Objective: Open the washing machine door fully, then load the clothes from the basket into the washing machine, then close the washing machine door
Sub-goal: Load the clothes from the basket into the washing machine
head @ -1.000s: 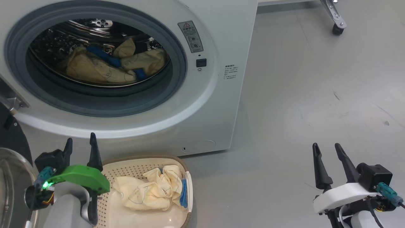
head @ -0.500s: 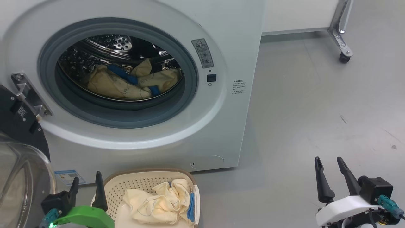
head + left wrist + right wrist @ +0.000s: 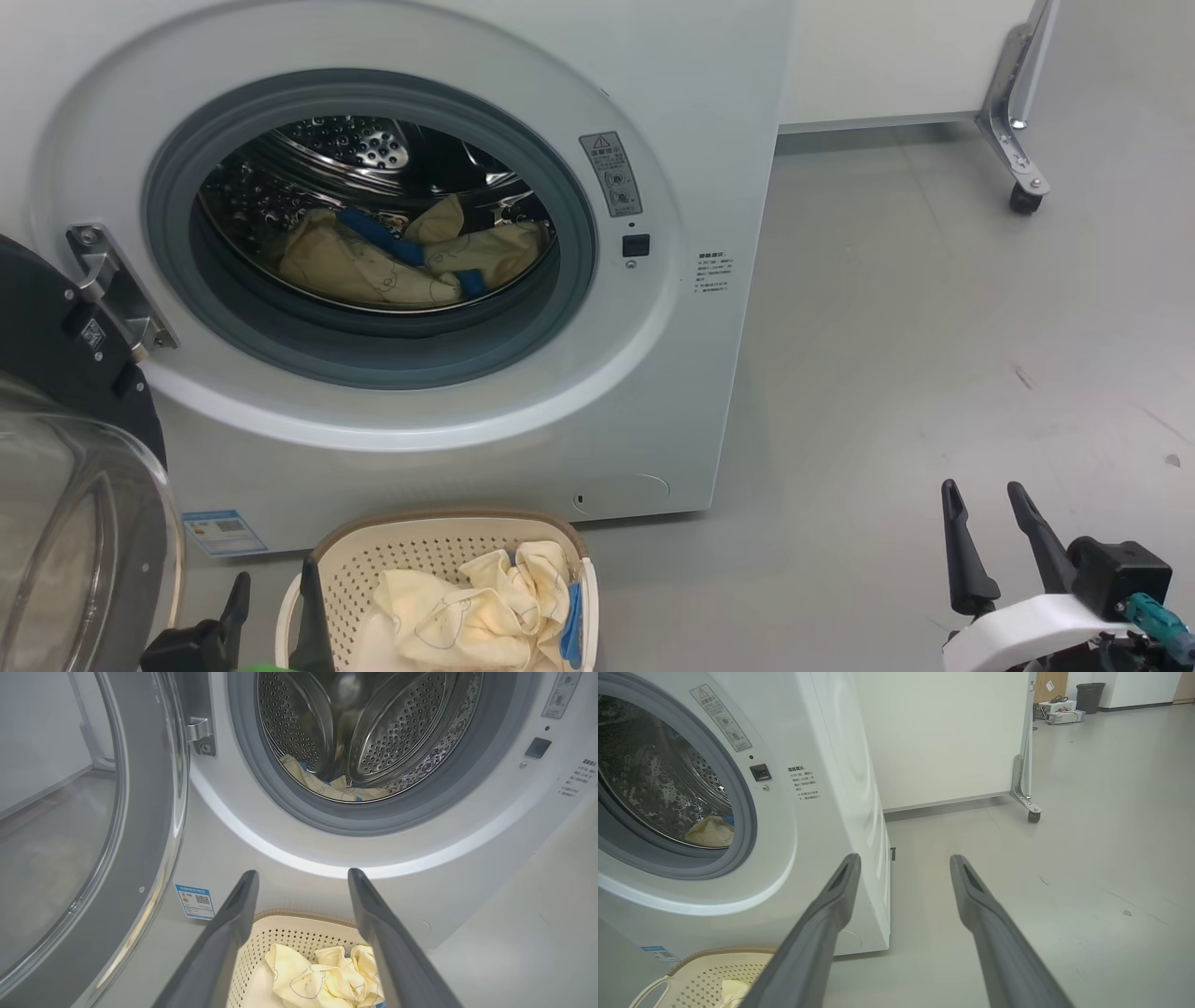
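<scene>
Clearly the loading is partway done: the washing machine door (image 3: 75, 467) hangs wide open on the left. Some of the clothes (image 3: 373, 271) already lie in the drum (image 3: 373, 728) of the washing machine (image 3: 691, 373), and a crumpled heap (image 3: 476, 611) sits in the basket (image 3: 448, 516) on the floor just in front. The left gripper (image 3: 276, 569) hovers by the basket's near left edge, fingers spread and empty. The right gripper (image 3: 983, 485) is well apart over bare floor, likewise spread and empty. The heap may be one piece or several; the folds hide that. The sensible move is to drop the left gripper straight onto the highest bunched fold and pinch deep. It should then lift clear of the brown rim and release well past the grey seal (image 3: 392, 359) so no blue trim drapes over it.
</scene>
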Available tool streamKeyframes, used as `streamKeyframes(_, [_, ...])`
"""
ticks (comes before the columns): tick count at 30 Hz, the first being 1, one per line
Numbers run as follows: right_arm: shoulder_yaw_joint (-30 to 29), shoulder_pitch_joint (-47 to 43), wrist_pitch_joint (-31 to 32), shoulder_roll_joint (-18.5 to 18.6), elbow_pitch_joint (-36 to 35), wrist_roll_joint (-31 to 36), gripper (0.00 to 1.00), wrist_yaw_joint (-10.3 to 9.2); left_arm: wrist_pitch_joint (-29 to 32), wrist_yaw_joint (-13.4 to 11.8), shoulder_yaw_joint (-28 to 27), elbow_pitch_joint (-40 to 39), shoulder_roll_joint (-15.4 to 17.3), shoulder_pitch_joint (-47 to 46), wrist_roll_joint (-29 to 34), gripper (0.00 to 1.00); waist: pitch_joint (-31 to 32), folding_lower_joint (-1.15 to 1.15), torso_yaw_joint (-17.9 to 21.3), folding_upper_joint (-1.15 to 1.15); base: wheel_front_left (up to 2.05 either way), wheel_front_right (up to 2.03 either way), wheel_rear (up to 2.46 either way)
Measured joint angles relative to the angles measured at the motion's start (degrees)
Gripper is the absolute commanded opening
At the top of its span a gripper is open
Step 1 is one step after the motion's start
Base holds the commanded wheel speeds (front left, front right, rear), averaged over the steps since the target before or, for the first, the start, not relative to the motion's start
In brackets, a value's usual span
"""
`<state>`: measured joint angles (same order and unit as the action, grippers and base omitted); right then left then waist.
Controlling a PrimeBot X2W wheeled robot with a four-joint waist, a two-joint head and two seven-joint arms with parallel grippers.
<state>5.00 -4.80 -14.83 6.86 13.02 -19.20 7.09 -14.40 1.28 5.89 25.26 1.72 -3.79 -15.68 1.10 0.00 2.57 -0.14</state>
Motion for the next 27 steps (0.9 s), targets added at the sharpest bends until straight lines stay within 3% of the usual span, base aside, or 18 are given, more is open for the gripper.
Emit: streamKeyframes(27, [1.0, -0.8, 0.0, 0.0, -0.6, 0.1, 1.00, 0.00, 0.0, -3.2, 2.4, -7.7, 0.2, 5.7, 0.0, 1.00, 0.9, 0.00, -2.0, 0.00, 0.00, 0.00, 0.00])
